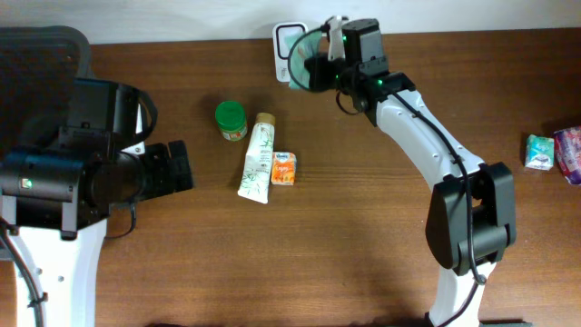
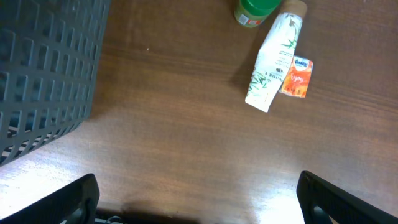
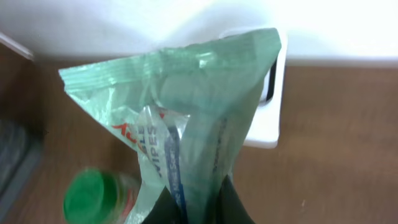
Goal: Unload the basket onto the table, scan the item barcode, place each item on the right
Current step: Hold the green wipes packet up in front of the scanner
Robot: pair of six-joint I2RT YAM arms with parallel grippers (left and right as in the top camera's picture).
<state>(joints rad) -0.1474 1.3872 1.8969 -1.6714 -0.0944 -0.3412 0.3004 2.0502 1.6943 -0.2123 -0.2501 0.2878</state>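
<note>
A pale green packet of wipes (image 3: 199,106) hangs upright with my right gripper (image 3: 200,202) shut on its lower edge. It is held in front of the white scanner (image 3: 274,106) that stands at the table's back edge against the wall. From overhead, the packet (image 1: 306,61) covers only the right part of the scanner (image 1: 287,38), and the right gripper (image 1: 329,69) is just to its right. No barcode shows on the side I can see. My left gripper (image 1: 178,166) hovers at the table's left, its jaws wide open (image 2: 199,202) over bare wood.
A green-lidded jar (image 1: 231,119), a white tube (image 1: 258,157) and a small orange sachet (image 1: 284,168) lie left of centre. A dark mesh basket (image 1: 41,59) fills the far left corner. Two small packets (image 1: 539,152) (image 1: 570,153) sit at the right edge.
</note>
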